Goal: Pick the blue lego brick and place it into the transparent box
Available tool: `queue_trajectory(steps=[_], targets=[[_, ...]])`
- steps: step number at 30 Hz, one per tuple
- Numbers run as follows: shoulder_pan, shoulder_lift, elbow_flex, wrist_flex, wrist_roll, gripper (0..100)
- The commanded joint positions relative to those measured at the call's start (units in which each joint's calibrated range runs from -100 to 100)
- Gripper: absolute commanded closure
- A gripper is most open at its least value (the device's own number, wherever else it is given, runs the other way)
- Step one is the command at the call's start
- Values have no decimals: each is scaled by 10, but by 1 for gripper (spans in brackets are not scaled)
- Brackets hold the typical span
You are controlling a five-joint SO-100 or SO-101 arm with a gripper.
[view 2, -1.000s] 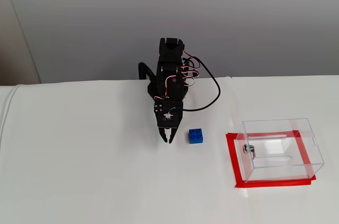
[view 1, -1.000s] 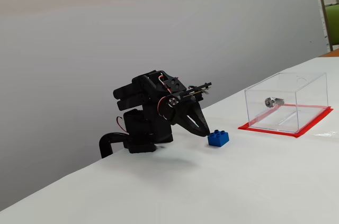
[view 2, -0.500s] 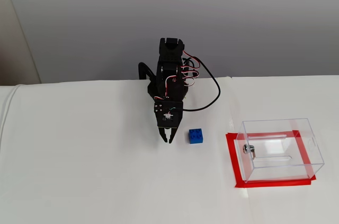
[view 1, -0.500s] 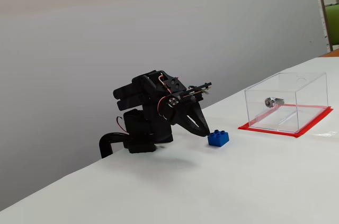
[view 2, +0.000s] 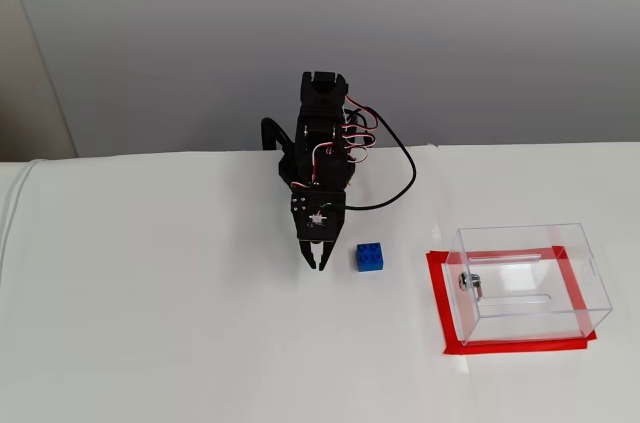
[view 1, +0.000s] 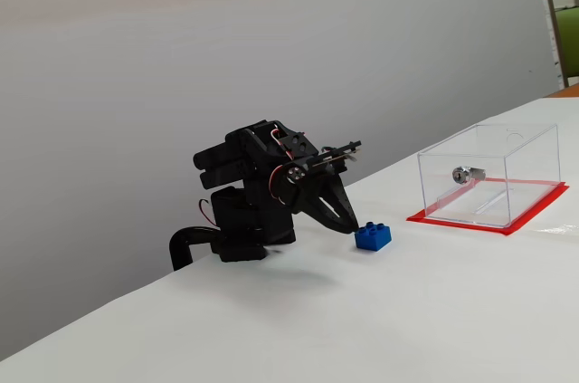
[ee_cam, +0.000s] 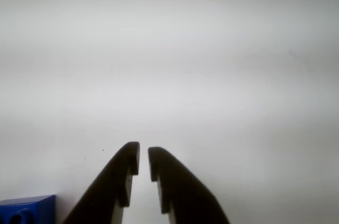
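Closest to the wrist camera, the gripper (ee_cam: 143, 161) points down at bare white table (ee_cam: 238, 75), jaws nearly shut with just a sliver of a gap, holding nothing. The blue lego brick (ee_cam: 25, 209) peeks in at the bottom-left corner of that view, just beside the fingers, not between them. From the front camera, the brick (view 2: 370, 257) sits to the right of the gripper (view 2: 316, 262), and beyond the brick, further right, stands the transparent box (view 2: 528, 281) on its red base (view 2: 440, 293). The risk, I'd say: descending from here the narrow jaws miss or nudge the brick aside, since they are offset and barely parted.
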Motion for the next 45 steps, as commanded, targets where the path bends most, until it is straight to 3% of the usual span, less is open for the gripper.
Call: queue_trajectory(steps=[1, 5, 25, 45], targets=[[0, -6, 6, 0, 4, 98], [-12, -6, 6, 0, 4, 98], [-294, -6, 8, -1, 4, 98], [-307, -6, -27, 10, 4, 98]])
